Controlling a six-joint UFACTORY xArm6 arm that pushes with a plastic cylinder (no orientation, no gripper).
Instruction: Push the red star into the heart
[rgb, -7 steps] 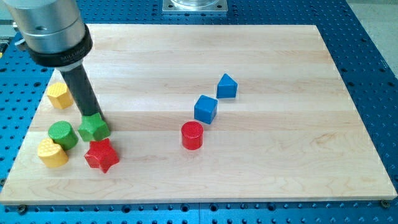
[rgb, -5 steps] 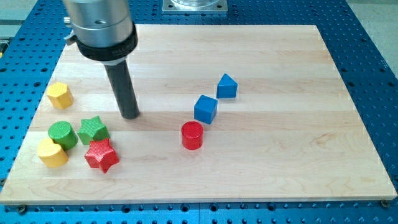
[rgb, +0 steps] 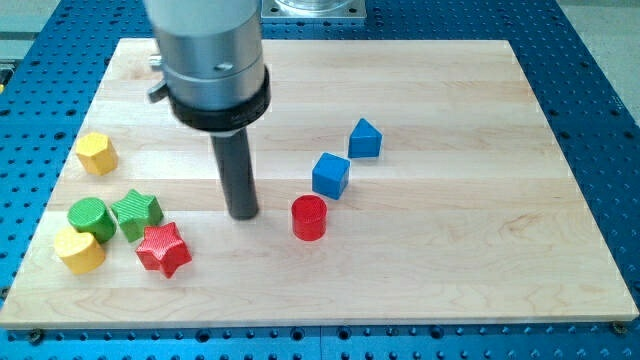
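Observation:
The red star (rgb: 164, 249) lies near the view's bottom left. The yellow heart (rgb: 79, 249) lies to its left, with a gap between them. A green star (rgb: 137, 214) sits just above the red star, touching it, and a green cylinder (rgb: 89, 218) sits above the heart. My tip (rgb: 243, 213) rests on the board to the right of the red star and a little above it, apart from it, about midway between the star and the red cylinder (rgb: 309, 217).
A yellow hexagon block (rgb: 97, 153) lies near the left edge. A blue cube (rgb: 330, 175) and a blue triangular block (rgb: 364, 138) sit right of centre. The wooden board (rgb: 450, 220) rests on a blue perforated table.
My tip moved from beside the green star to the right and down, away from the cluster. The green star, green cylinder and yellow heart shifted slightly left and down. The red star stayed put.

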